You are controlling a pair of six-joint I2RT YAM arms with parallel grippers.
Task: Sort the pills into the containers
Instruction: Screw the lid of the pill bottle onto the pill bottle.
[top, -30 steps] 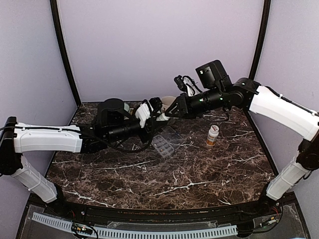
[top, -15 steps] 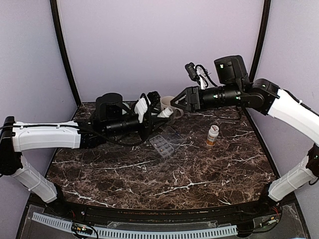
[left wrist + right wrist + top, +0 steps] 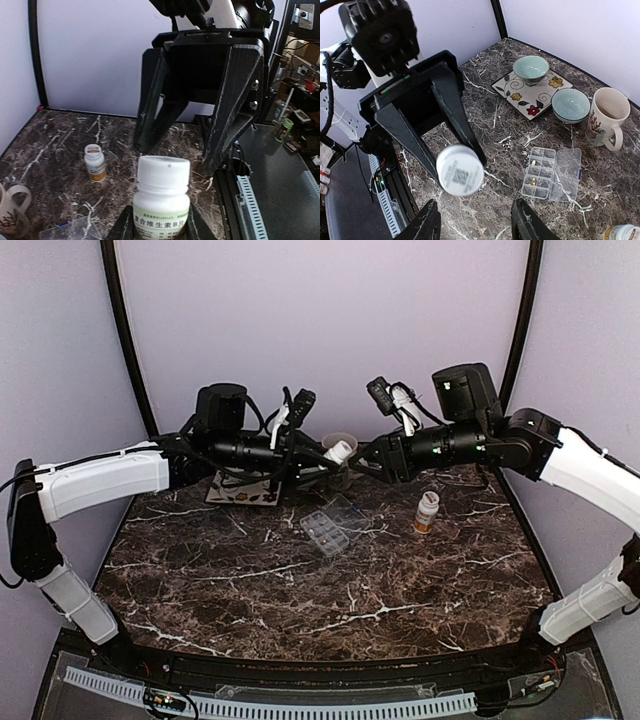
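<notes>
The clear organiser box (image 3: pixel 330 525) lies open on the marble table, lid folded flat; in the right wrist view (image 3: pixel 551 173) a pale pill (image 3: pixel 533 162) and small yellow pills (image 3: pixel 532 181) sit in its compartments. My left gripper (image 3: pixel 335 453) is raised above the table and shut on a white pill bottle (image 3: pixel 161 200) with a white cap (image 3: pixel 460 170). My right gripper (image 3: pixel 368 460) faces it, open and empty, its fingers (image 3: pixel 235 100) spread just past the cap without touching it.
An amber pill bottle (image 3: pixel 427 511) stands right of the organiser. A mug (image 3: pixel 606 117) stands at the back. Two pale green bowls (image 3: pixel 531 68) (image 3: pixel 570 105) sit at a flowered plate (image 3: pixel 517 93) on the back left.
My left arm has lifted the white bottle higher, uncovering the plate. My right gripper pulled back to the right and now faces the bottle, open.
</notes>
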